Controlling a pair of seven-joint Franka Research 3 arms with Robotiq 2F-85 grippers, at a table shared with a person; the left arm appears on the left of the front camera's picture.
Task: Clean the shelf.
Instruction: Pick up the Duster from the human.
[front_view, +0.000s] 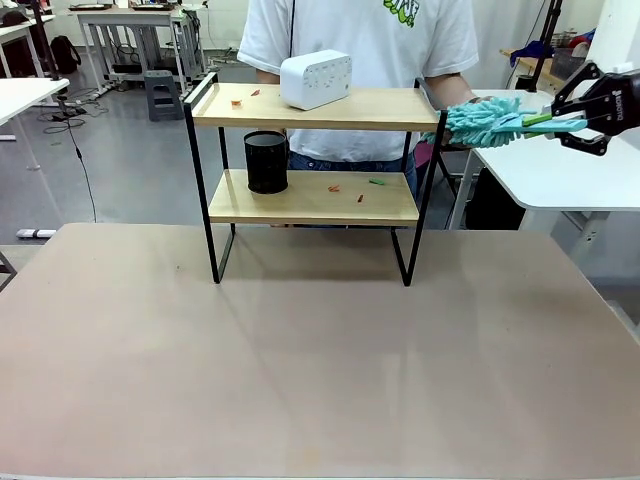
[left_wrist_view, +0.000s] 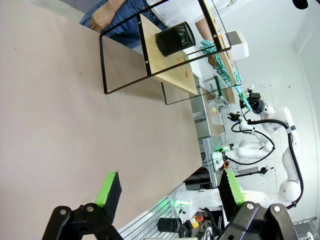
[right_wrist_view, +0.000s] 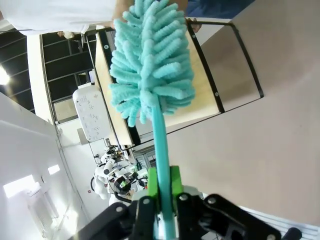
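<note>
At the far edge of the beige table (front_view: 300, 400), we locate the two-tier shelf (front_view: 300, 205), upright in front of the person (front_view: 350, 135). We have the right gripper (right_wrist_view: 163, 181) clamped on the turquoise handle (right_wrist_view: 161, 150) of the microfiber duster; the left gripper (left_wrist_view: 170, 174) stands with its fingers apart, holding nothing. We identify four likely faults. First, a low sweep across the upper board may push the white socket block (front_view: 316, 80) over the edge, since it rests loose there. Second, the black mesh pen holder (front_view: 266, 162) on the lower board may tip if the fluffy head (front_view: 490, 125) catches it in the narrow gap between tiers. Third, the slim handle may rotate between the pads under side load, and a hard stroke may shift the light frame. Fourth, the person's hand (left_wrist_view: 214, 60) is close to the head, so early motion may strike it or tug against it; we cannot tell whether it grips the fibers. We note orange crumbs (front_view: 236, 103) on the upper board, and red bits and a green scrap (front_view: 377, 182) on the lower. Beyond, we see a gray floor (front_view: 130, 180), a white side table (front_view: 580, 180) and a gray stool (front_view: 164, 95).
</note>
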